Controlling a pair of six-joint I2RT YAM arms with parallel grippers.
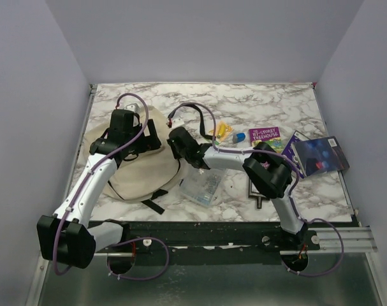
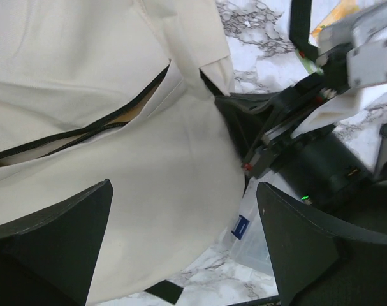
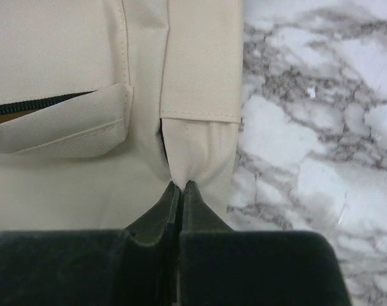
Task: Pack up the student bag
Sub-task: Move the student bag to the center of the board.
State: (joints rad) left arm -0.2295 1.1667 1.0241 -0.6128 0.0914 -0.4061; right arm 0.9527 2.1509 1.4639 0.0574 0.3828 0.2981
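Right claw [image 3: 182, 186] was clamped on an edge of the one bag [image 1: 139, 172]; left claw [image 2: 183, 191] gaped above it; one pouch [image 1: 203, 185] lay beside the right claw.

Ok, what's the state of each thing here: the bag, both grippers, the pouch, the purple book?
student bag: lying flat, zip partly open
right gripper: shut on student bag's edge
left gripper: open over the student bag, empty
clear pouch: lying flat, closure not readable
purple book: closed, cover up

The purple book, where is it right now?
In the top view, the purple book lies on the right side of the marble table, between a small blue object and a dark blue booklet.
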